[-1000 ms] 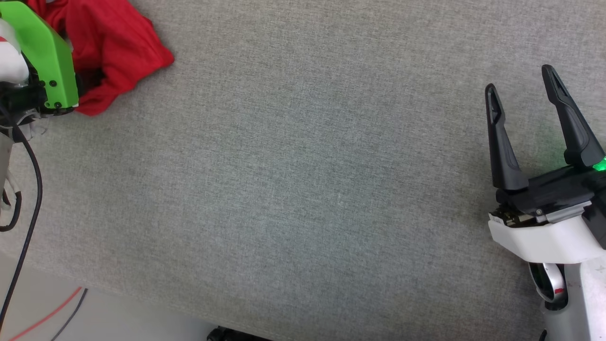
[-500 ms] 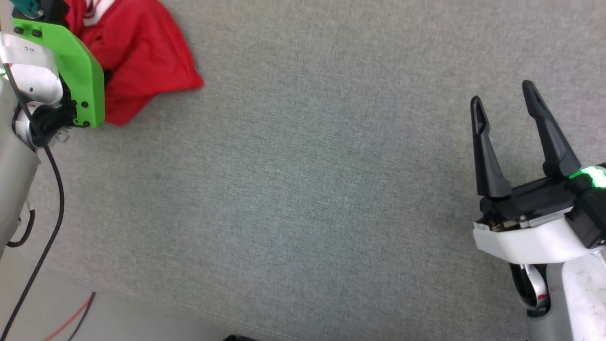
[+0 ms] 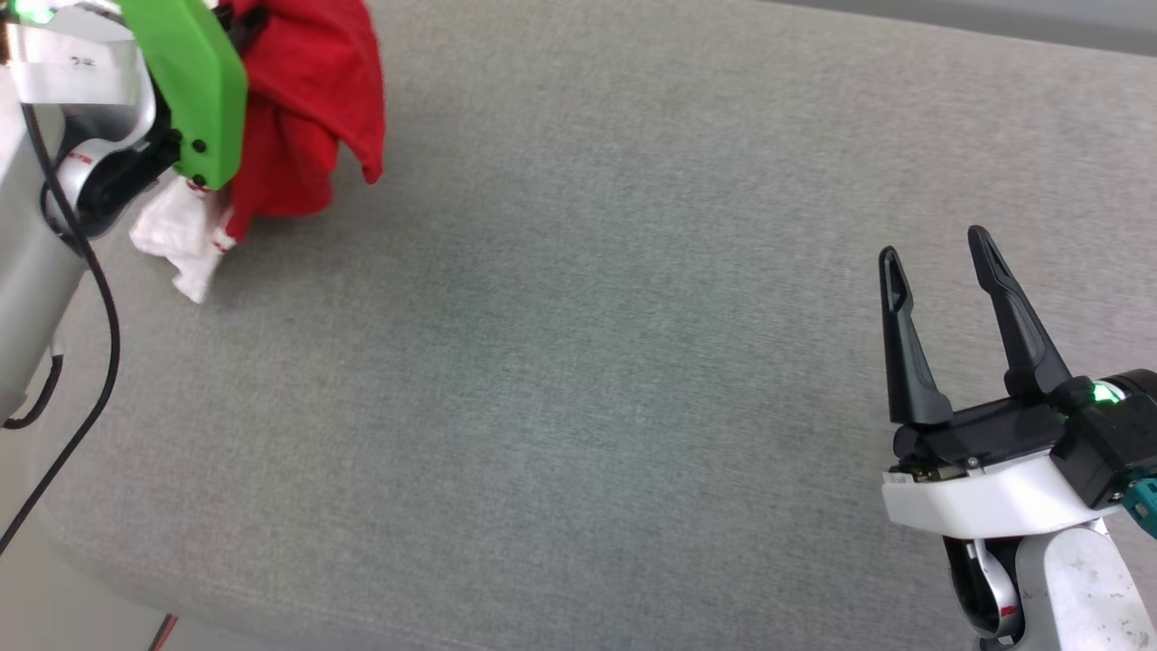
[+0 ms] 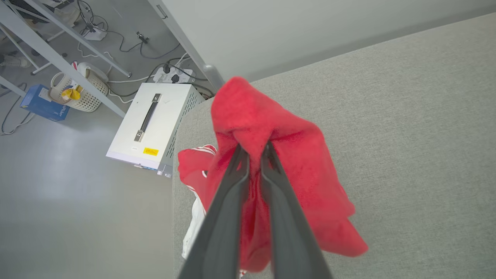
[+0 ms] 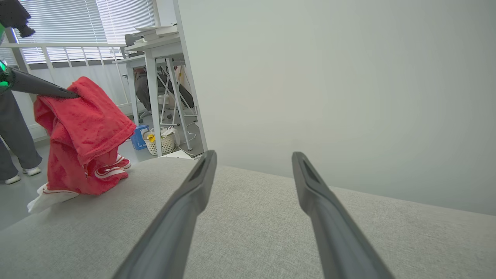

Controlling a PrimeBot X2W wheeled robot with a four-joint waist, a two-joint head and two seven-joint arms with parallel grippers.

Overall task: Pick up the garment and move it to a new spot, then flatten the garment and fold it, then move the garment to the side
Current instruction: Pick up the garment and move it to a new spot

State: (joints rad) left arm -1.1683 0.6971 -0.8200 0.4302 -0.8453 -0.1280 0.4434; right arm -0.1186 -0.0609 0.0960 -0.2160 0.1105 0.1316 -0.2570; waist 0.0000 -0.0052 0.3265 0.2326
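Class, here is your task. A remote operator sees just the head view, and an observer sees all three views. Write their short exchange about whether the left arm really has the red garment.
Operator: In my head view a green bracket hides the left jaws. Do they have the garment?
Observer: Yes. In the left wrist view, the left gripper has its jaws shut on a bunched fold of red cloth.
Operator: Is it clear of the surface?
Observer: Not wholly. In the right wrist view it hangs from the jaws, but its white sleeve lies on the grey surface.
Operator: Anything beyond that edge?
Observer: A person's legs stand just past it.
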